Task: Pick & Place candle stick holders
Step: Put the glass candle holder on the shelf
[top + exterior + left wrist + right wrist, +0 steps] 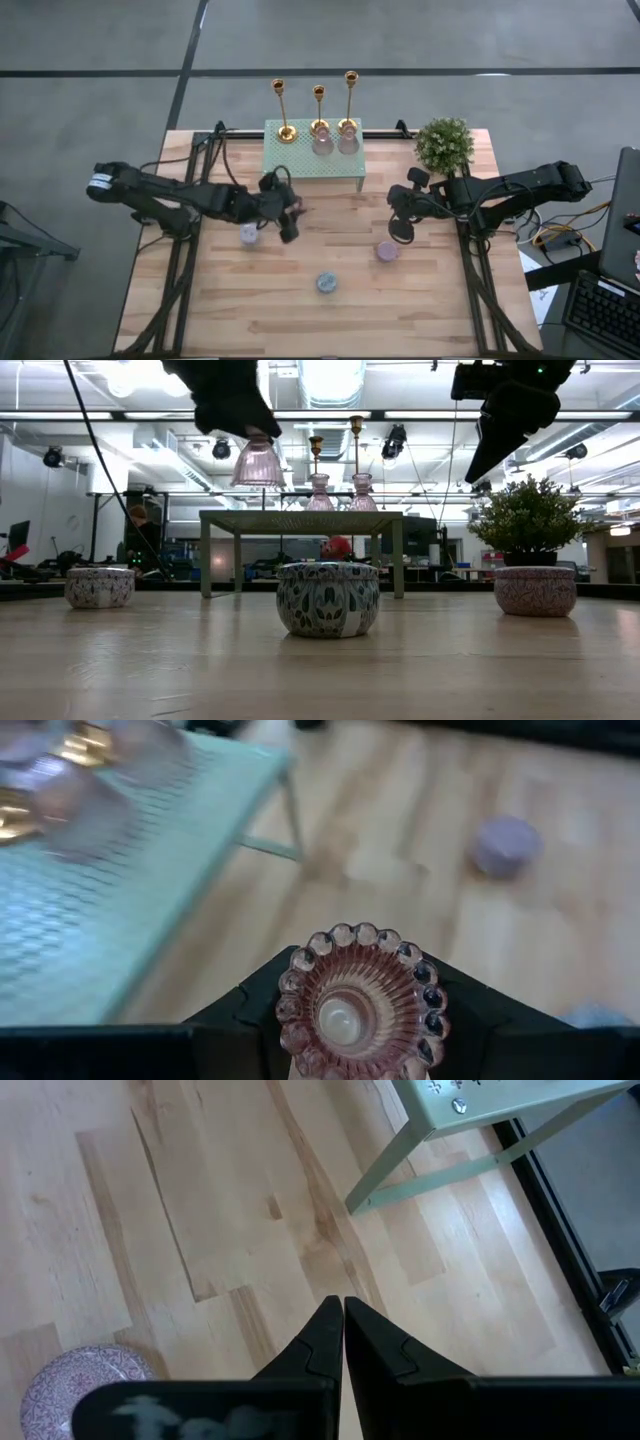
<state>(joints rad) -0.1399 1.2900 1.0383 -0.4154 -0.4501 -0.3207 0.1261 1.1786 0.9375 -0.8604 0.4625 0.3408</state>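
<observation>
Three gold candle stick holders (283, 108), (319, 105), (350, 95) stand by their round bases on a pale green stand (312, 160) at the table's far middle. Two pink glass holders (319, 495), (362, 493) stand on the stand in front of them. My left gripper (291, 215) is shut on a third pink glass holder (258, 463) in the air, in front of the stand's left end. My right gripper (400, 235) is shut and empty, above the table to the right of the stand, near a pink tin (387, 250). My left gripper pinches the pink glass holder between its two fingers (250, 1020), one on each side of its scalloped round body (362, 1005). In the low view the holder hangs below the gripper with its narrow end (258, 440) up at the fingers. Its flared end points down, upright and clear of the table.
Three round candle tins sit on the wooden table: a white one (247, 234), a blue-green one (326, 283) near the middle front, and the pink one. A potted plant (444, 143) stands at the far right beside the stand. A laptop (620, 230) lies off the right edge.
</observation>
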